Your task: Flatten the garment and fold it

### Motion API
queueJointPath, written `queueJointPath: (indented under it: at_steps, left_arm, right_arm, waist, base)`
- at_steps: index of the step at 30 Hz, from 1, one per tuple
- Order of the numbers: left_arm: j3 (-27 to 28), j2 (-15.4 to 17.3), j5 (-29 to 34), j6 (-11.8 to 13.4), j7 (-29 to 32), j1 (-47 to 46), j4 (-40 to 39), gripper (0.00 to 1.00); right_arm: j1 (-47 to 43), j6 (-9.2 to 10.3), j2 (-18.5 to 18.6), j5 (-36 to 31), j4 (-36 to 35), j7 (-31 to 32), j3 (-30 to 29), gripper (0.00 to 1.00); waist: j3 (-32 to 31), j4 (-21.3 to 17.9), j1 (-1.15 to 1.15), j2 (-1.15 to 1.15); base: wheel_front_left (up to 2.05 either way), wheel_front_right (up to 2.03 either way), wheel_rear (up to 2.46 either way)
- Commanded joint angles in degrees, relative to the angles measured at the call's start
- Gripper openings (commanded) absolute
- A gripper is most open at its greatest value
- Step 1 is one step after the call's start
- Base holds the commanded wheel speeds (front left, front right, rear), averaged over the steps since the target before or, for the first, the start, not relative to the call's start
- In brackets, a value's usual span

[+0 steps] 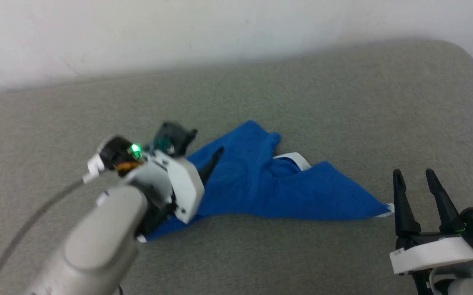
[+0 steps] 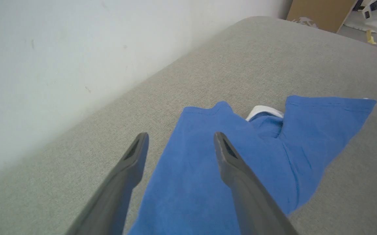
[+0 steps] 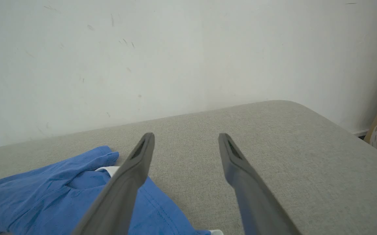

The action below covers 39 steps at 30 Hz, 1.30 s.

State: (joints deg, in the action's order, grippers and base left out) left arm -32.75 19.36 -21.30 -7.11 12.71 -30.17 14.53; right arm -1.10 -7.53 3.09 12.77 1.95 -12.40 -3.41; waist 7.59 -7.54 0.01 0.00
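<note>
Blue shorts [image 1: 261, 188] lie rumpled on a grey cushion [image 1: 302, 102], not yet flattened. One leg is folded over the other, and a strip of white trim [image 1: 298, 159] peeks out of the crease.

The left gripper [image 2: 181, 137] hangs well above them with its fingers spread wide and nothing between them. Cloth runs beneath it and on ahead of its tips, and one finger sits past the cloth's edge, over bare cushion.

The right gripper [image 1: 413, 174] is also wide open and empty. It stands just beside the pointed corner of the shorts. Seen from its wrist, that corner lies at the bottom edge of the view between its fingers, nearer the right one, with plain cushion straight ahead.

I judge that spreading has hardly begun, and several things could go wrong from here:

- **Pinching both layers:** The layers overlap right below the left gripper. Closing there would probably catch both, and a pull would then drag the whole bundle instead of opening it.
- **Snagging the cushion:** The cushion looks soft. A finger pressed down hard could sink in and pinch the grey cover along with the cloth.
- **Missing the corner:** The corner beside the right gripper is thin and flat. The fingers may close above it and miss, or push it away.
- **Pulling one-handed:** Light cloth would likely slide if only one gripper pulled, which would add wrinkles.
</note>
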Motion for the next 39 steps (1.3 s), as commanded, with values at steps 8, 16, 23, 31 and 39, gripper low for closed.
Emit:
queueJointPath:
  at_steps: [8, 16, 23, 31, 39]
  left_arm:
    - [-12.9, 10.3, -17.6, -0.4, 20.3, -14.6, 5.1, 1.0]
    - [-20.5, 14.9, -24.4, -0.4, 26.2, -19.2, 10.1, 1.0]
    - [-25.6, 15.9, -33.5, -0.4, 30.3, -18.3, 10.1, 0.0]
    - [-20.0, 15.6, -28.7, 1.8, 10.9, -23.1, 16.1, 0.0]
    - [-14.2, 15.3, -24.9, 5.0, -8.2, -27.8, 20.9, 0.0]
  right_arm:
    - [2.7, 0.04, -0.2, 2.5, 2.8, -1.8, 0.9, 1.0]
    - [4.2, 0.04, -0.2, 3.9, 5.2, -2.5, 1.4, 1.0]
    - [4.7, 0.04, -0.2, 4.3, 5.5, -2.6, 0.8, 1.0]
    - [4.7, 0.04, -0.2, 3.2, 6.5, -2.6, 0.3, 1.0]
    - [4.0, 0.04, -0.2, 2.2, 6.7, -2.6, 0.9, 1.0]
  waist:
    - [6.9, -7.7, -0.01, 0.0]
    - [9.9, -10.4, -0.01, 0.0]
    - [10.7, -10.3, -0.01, 0.0]
    - [7.7, -8.8, -0.01, 0.0]
    - [5.5, -7.6, -0.01, 0.0]
  base:
    - [0.0, 0.0, 0.0]
    - [0.0, 0.0, 0.0]
    - [0.0, 0.0, 0.0]
    - [0.0, 0.0, 0.0]
    - [0.0, 0.0, 0.0]
